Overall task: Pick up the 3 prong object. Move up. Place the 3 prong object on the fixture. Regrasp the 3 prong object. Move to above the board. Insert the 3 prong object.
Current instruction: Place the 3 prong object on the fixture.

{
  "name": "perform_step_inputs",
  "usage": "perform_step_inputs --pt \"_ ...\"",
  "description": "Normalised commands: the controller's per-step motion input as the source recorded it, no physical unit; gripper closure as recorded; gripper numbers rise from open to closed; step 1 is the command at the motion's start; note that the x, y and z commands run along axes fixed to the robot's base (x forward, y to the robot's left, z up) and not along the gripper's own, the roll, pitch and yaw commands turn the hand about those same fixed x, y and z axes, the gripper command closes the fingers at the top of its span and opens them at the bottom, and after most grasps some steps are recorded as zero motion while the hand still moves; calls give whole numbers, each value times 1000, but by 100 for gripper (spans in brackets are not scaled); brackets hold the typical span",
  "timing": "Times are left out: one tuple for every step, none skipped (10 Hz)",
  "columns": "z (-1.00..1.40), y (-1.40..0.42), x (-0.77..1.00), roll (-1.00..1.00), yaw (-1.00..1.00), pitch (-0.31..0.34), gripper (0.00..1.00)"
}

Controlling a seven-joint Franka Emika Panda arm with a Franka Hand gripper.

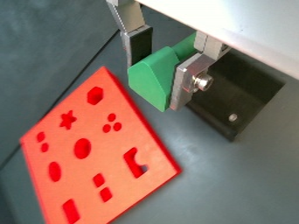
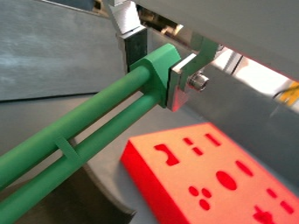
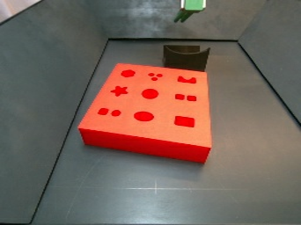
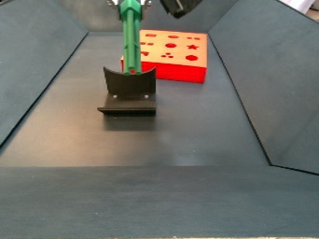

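My gripper point(image 1: 162, 72) is shut on the thick end of the green 3 prong object point(image 1: 149, 80), which sits between the dark pad and the silver finger plate in both wrist views point(image 2: 138, 87). Its long prongs point(image 2: 70, 144) point down away from the jaws. In a side view the object point(image 4: 129, 37) hangs upright over the dark fixture point(image 4: 127, 91). In a side view its lower end point(image 3: 188, 10) shows a gap above the fixture point(image 3: 185, 54). The red board point(image 3: 147, 105) lies flat beside the fixture. The gripper is mostly cut off at the top of both side views.
Grey sloping walls point(image 3: 47, 53) ring the dark floor point(image 4: 149, 159). The board point(image 4: 174, 51) lies beyond the fixture in a side view, and shows beneath the gripper in both wrist views point(image 1: 93, 153) point(image 2: 222, 179).
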Motion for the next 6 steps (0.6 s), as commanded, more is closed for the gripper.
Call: perform_step_inputs --pt "-14 42 66 -1000 -134 116 100" --pt "-16 40 67 -1000 -152 116 100" --pt "-15 41 69 -968 -188 108 100" --pt "-17 42 73 -787 -189 80 100" --pt "-21 45 74 -540 -182 43 100" --pt "-19 45 71 -416 -178 26 100"
